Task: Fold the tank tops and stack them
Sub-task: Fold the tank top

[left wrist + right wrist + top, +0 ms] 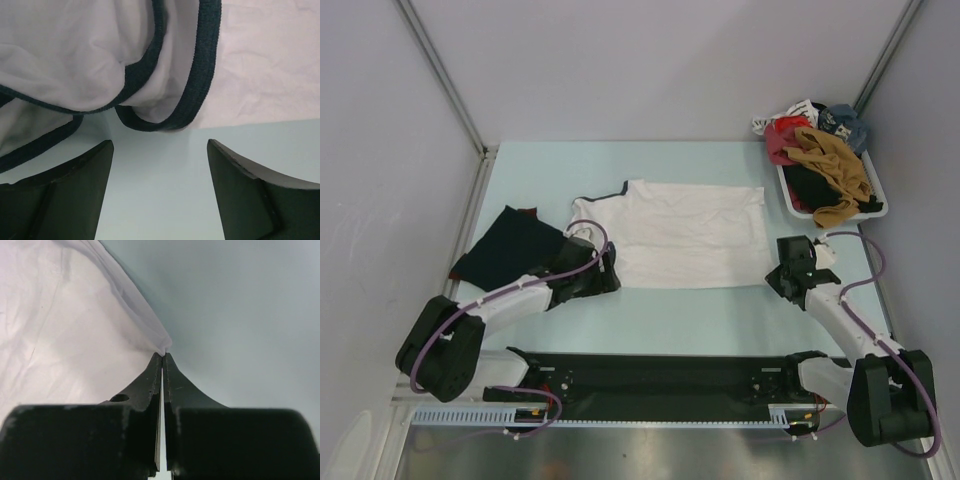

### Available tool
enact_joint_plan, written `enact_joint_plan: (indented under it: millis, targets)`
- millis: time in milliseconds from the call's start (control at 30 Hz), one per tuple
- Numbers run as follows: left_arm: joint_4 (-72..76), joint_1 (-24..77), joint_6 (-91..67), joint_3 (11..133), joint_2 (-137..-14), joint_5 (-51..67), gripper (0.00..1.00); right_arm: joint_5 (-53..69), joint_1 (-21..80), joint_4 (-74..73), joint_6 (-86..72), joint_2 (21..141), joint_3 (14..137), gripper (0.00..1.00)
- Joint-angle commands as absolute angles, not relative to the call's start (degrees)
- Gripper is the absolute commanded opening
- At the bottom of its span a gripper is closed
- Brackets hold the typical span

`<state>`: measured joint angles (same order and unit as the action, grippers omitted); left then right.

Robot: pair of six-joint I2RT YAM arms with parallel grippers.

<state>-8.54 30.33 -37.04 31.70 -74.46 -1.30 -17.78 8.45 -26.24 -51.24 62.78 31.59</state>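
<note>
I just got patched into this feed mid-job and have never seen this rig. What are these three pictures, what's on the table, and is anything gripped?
The overhead view shows two robot arms at the table's near edge. The other two are cameras on their wrists. A white tank top lies spread flat, a folded dark tank top beside it, and a tray of clothes sits far right. The right gripper is shut, pinching the white top's edge. The left gripper is open, holding nothing, just short of the navy-trimmed straps.

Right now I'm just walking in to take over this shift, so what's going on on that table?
Two arms are working a white tank top spread flat. The right end effector is shut, pinching the top's corner. The left end effector is open just short of the navy-trimmed straps. A dark tank top lies folded to the left.
</note>
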Motion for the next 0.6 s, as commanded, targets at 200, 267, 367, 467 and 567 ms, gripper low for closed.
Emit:
enact_joint_plan:
  millis: [200,267,367,467,567]
  targets:
    - [-4.4,32.4,-39.1,32.7,-77.4,-3.8,0.74,-19.6,7.6,-29.5,-52.3,63.9,30.7,0.0]
    - [-3.6,32.4,-39.0,33.6,-79.3,-4.9,0.67,-19.4,7.4,-29.4,-52.5,63.6,30.2,0.0]
    - [-3.7,32.3,-39.0,35.3,-81.7,-6.8,0.51,-18.9,6.9,-29.1,-52.6,63.5,30.1,0.0]
    - [-3.7,31.7,-39.2,35.9,-82.4,-8.6,0.41,-18.5,6.5,-29.2,-52.5,63.3,29.9,0.0]
    - [-3.1,30.9,-38.8,36.3,-82.7,-9.1,0.25,-18.1,6.1,-29.3,-52.6,62.9,29.3,0.0]
